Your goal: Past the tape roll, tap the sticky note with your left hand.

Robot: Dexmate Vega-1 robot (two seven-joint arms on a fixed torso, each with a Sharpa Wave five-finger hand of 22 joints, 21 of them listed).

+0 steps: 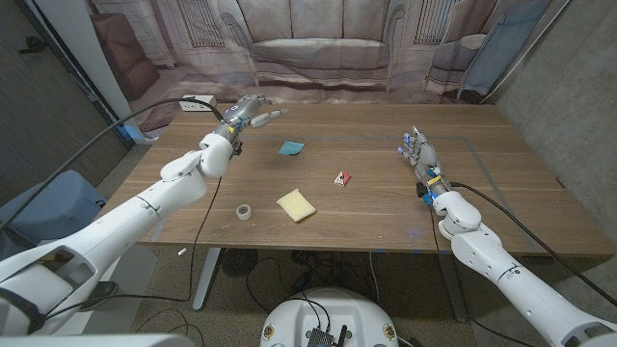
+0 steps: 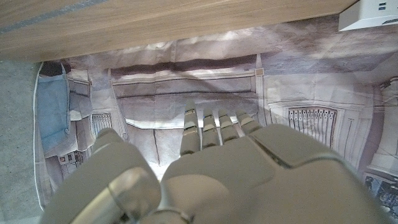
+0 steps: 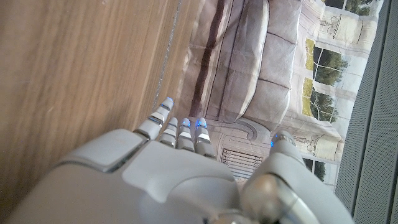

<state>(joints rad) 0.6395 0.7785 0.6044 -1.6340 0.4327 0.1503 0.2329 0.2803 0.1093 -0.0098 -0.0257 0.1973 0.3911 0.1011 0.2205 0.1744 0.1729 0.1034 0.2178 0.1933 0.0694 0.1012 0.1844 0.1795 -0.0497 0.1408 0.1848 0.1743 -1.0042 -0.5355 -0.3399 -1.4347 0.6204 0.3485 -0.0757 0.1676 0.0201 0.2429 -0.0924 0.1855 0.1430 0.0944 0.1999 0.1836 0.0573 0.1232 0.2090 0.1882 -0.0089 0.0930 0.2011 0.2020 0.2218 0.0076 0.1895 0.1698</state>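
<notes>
Sticky note [image 1: 297, 204], yellow, lies on the table [image 1: 386, 217] near the front middle, just beside the tape roll [image 1: 245, 212], which is on its left. Left hand [image 1: 248, 112] is raised over the far left corner, well apart from the note; its fingers [image 2: 211, 127] are stretched out and apart and hold nothing. Right hand [image 1: 420, 154] is at the right side of the table, fingers [image 3: 180, 127] straight and together, also holding nothing. A blue piece [image 1: 290, 147] and a small red-white item [image 1: 341, 178] lie between the hands.
</notes>
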